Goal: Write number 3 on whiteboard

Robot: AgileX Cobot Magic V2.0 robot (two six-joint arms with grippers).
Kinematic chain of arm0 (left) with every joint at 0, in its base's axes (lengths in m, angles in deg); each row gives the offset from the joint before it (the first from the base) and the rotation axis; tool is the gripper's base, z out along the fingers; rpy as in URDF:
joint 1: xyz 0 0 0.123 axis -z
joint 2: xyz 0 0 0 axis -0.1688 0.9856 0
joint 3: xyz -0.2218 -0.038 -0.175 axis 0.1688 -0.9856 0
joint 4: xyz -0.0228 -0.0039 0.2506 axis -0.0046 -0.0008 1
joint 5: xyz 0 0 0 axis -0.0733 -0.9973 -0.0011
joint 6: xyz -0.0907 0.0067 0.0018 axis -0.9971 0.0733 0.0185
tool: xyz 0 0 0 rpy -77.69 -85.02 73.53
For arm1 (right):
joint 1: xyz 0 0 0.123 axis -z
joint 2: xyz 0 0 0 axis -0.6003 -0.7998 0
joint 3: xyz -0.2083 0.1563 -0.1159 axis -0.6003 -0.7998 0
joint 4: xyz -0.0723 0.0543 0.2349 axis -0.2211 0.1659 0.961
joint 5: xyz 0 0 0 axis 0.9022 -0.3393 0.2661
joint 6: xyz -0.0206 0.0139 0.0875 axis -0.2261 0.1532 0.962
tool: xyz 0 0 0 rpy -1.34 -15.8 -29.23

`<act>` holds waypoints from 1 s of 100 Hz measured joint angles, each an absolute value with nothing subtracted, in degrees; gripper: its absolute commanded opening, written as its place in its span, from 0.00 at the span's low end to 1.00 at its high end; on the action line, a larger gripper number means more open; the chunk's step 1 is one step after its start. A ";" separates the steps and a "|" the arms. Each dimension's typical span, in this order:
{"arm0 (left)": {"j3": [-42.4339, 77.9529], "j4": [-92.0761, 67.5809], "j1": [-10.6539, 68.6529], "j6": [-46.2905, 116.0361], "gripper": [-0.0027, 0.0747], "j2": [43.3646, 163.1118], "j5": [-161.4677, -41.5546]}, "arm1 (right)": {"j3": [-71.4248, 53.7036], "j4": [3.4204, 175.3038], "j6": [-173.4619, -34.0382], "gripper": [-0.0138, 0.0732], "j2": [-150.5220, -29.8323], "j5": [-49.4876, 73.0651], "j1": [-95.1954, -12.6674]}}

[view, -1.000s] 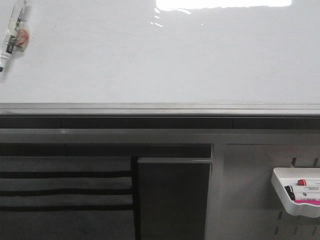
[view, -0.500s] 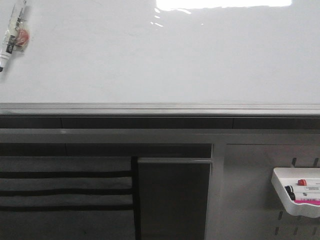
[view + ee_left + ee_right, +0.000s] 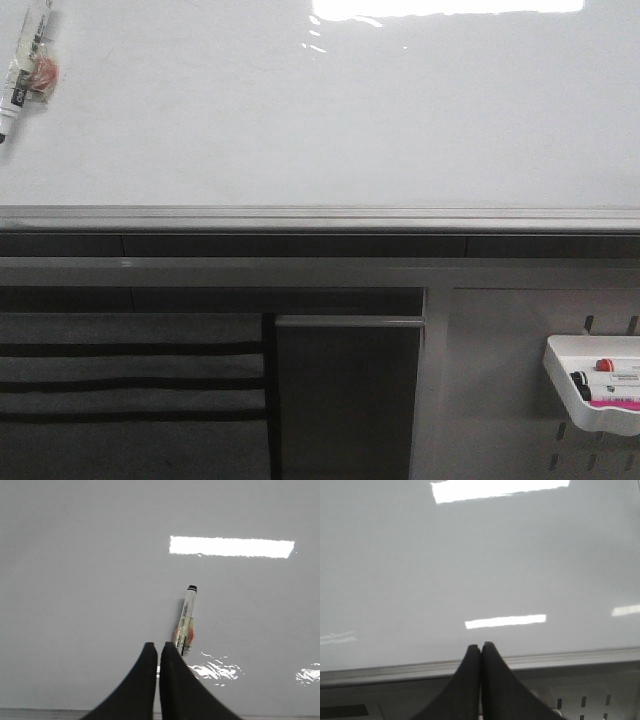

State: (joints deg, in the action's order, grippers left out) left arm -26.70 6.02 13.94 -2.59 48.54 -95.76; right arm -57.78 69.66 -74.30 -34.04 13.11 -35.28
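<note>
The whiteboard point(image 3: 330, 110) is glossy, white and blank; no number 3 shows on it in any view. A marker point(image 3: 22, 70) with a black tip sits against the board at its far left, and it also shows in the left wrist view point(image 3: 186, 620). My left gripper point(image 3: 156, 645) is shut and empty, just beside the marker's lower end over the whiteboard point(image 3: 90, 555). My right gripper point(image 3: 480, 645) is shut and empty, over the lower edge of the whiteboard point(image 3: 480, 555). Neither gripper shows in the front view.
A grey metal frame edge point(image 3: 320, 218) runs along the board's bottom. Below it at the right is a grey slotted panel point(image 3: 500, 380) with a white tray point(image 3: 560, 385) holding markers point(image 3: 612, 378). Light glare point(image 3: 445, 8) lies on the board's top.
Nothing has visibly moved.
</note>
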 measured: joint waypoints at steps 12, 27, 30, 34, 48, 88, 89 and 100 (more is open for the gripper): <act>-19.48 8.79 13.94 -2.59 0.01 54.20 -101.86 | -49.46 69.88 -75.24 0.08 -40.11 19.20 -35.28; -11.24 11.98 13.94 -2.59 0.01 62.34 -109.58 | -37.62 71.10 -78.75 0.08 -49.30 27.97 -35.28; -10.07 12.16 13.94 -2.59 0.01 63.71 -110.70 | -35.57 71.38 -79.64 0.08 -50.98 29.75 -35.28; -8.65 12.52 13.94 -2.59 0.01 65.51 -111.99 | -32.79 71.65 -80.70 0.08 -53.39 32.47 -35.28; -7.36 12.70 13.94 -2.59 0.01 69.81 -112.24 | -27.35 72.44 -84.18 0.08 -59.55 38.50 -35.28; -7.33 12.98 13.94 -2.59 0.04 76.54 -112.12 | -26.92 84.21 -91.76 0.11 -68.27 41.83 -40.15; -7.33 12.97 13.94 -2.59 0.06 76.70 -112.12 | -26.92 84.49 -91.91 0.12 -68.60 41.83 -40.33; -7.33 12.97 15.04 -2.59 0.26 78.47 -110.61 | -26.83 87.00 -94.53 0.28 -71.33 41.83 -43.70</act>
State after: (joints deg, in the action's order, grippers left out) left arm -7.33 12.97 15.04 -2.59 78.47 -110.61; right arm -26.83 87.00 -94.53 -71.33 41.83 -43.70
